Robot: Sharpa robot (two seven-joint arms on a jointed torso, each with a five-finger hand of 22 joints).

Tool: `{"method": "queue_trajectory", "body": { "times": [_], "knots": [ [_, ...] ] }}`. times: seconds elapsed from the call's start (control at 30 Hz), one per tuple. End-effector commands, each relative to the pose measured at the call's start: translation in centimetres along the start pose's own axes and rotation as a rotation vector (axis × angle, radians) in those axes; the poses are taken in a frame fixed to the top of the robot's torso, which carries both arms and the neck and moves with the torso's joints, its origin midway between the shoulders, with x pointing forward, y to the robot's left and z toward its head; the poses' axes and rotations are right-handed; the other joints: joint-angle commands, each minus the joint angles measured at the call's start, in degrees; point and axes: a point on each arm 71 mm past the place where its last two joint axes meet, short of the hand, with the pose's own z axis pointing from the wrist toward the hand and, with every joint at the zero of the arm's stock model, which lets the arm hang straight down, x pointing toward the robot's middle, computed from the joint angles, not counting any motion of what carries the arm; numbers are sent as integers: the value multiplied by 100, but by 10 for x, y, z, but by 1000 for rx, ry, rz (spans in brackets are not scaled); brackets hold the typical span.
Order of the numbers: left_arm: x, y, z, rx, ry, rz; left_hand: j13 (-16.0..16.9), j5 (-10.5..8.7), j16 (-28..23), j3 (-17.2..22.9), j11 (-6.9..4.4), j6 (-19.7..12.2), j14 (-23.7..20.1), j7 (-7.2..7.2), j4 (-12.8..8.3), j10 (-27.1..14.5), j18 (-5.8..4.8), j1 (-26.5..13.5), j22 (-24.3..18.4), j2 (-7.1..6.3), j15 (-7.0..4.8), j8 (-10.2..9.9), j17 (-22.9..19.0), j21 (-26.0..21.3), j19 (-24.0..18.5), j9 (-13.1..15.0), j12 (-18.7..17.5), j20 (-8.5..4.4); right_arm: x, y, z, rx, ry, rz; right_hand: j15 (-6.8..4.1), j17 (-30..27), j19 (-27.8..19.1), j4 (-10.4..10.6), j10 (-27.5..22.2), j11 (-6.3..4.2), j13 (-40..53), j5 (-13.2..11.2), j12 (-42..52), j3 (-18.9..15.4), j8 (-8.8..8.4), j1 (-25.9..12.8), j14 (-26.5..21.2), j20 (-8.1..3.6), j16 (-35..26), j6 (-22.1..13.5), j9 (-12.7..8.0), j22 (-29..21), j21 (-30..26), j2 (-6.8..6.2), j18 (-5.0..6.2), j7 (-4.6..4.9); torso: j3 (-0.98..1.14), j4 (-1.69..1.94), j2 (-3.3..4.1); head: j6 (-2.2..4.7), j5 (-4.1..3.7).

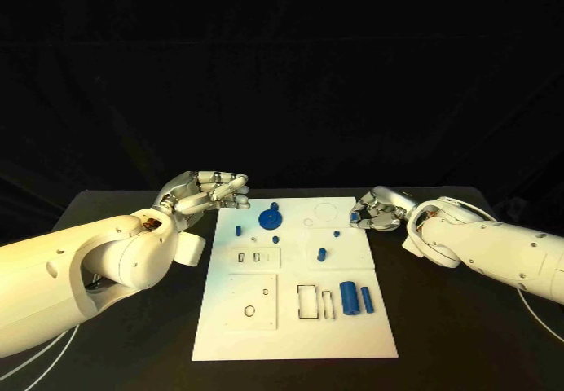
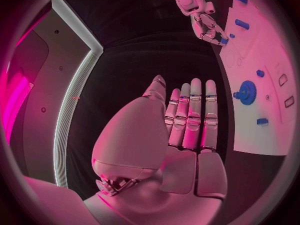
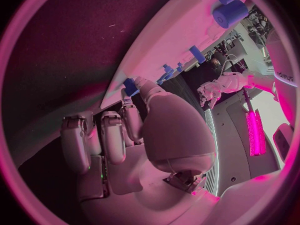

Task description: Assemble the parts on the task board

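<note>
While empty, left robot hand (image 1: 209,192) raised, fingers straight.

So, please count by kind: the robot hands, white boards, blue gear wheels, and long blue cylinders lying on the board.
Hands: 2, left hand and right hand
Task board: 1
Blue gear: 1
Long cylinders: 2, thick cylinder and thin cylinder
Total: 6

We see bare dark surface (image 1: 458,326) on both sides of the white task board (image 1: 294,342). The left robot hand (image 1: 209,193) is at the board's far left corner, and the right robot hand (image 1: 378,210) is at its far right edge. Between them stand a blue gear (image 1: 271,218) and small blue pegs (image 1: 319,255). Two blue cylinders (image 1: 355,298) lie near the board's right edge. The board's near end is bare.
</note>
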Motion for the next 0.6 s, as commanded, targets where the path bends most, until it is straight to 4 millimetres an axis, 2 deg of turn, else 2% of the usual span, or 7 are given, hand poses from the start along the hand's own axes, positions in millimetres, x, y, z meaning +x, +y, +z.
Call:
{"method": "queue_trajectory", "body": {
  "times": [0.03, 0.2, 0.4, 0.6],
  "knots": [
    [2, -1, 0, 2, 17, -8, -9, -18, -36, -10, 45, 0, 41, 22, 30, -1, 20, 21, -5, 2, 4, -17, -8, -35, -37, -6, -27, 2, 0, 1, 0, -10, -27, -2, -75, 1285, 573, -19, 37, -68, 305, -29, 49, 72, 110, 55, 541, -65, 8, 134, 71, 1478, 43, 157, -29, -64, 2, 0, -2, 6, 3],
    [1, 0, 0, 1, 16, -7, -10, -18, -40, -10, 47, -1, 42, 23, 31, -2, 20, 19, -6, 5, 5, -18, -8, -37, -37, -6, -29, 3, -3, 3, -1, -17, -86, 15, -121, 1313, 599, -52, 119, -117, 381, 3, 124, 137, 184, 90, 549, -114, 20, 197, 109, 1506, 69, 251, -39, -116, 6, -2, 0, 16, 17],
    [0, 0, 0, 1, 15, -7, -10, -17, -46, -10, 48, -2, 44, 26, 32, -4, 20, 18, -8, 8, 6, -20, -8, -39, -37, -6, -30, 4, -8, 11, -4, -17, -130, 49, -143, 1317, 599, -59, 133, -132, 387, 145, 125, 161, 216, 53, 550, -144, 21, 180, 132, 1506, 69, 265, -39, -129, -1, 0, -6, 27, 29],
    [0, 0, 1, 0, 14, -7, -10, -17, -46, -10, 48, -2, 44, 26, 32, -4, 20, 18, -8, 8, 6, -20, -8, -39, -37, -6, -30, 4, -12, 36, -5, -50, -132, 75, -144, 1308, 599, -58, 116, -133, 364, 152, 102, 166, 215, 50, 548, -146, 17, 171, 132, 1506, 69, 271, -39, -128, -6, 0, -17, 43, 30]
  ]
}}
